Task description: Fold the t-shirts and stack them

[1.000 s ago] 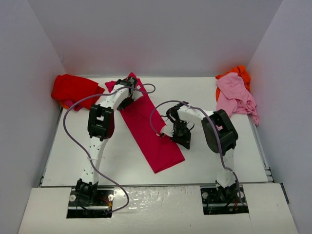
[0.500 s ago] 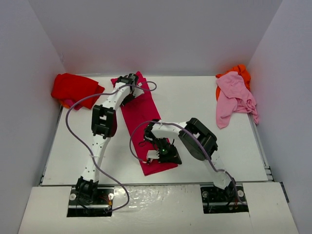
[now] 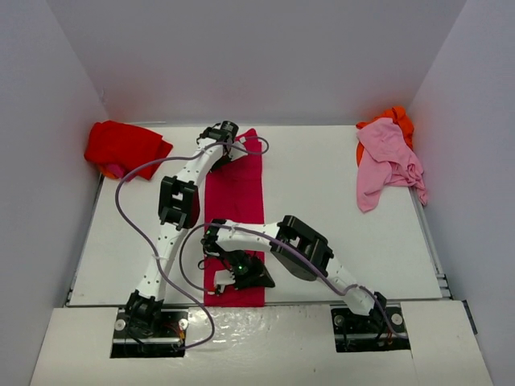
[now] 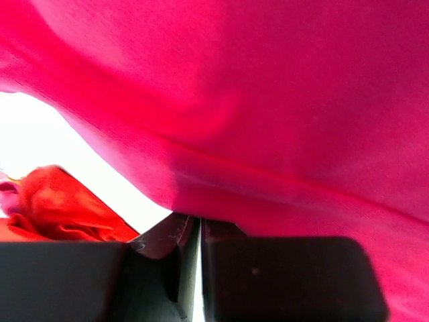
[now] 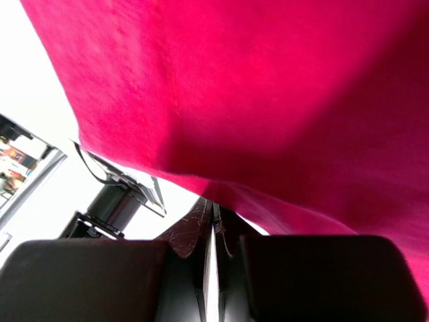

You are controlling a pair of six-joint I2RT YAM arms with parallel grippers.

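Crimson t-shirt (image 3: 237, 189), hem seemingly under right pincer (image 3: 224, 280)

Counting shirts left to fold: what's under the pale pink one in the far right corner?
An orange t-shirt shows from under the pale pink t-shirt; most of it is covered.

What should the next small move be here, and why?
Probably the right tool lifts its near end toward the left tool, halving the strip. Both tools are shut on opposite ends of the crimson t-shirt, which lies as a long narrow strip, not yet a compact fold.
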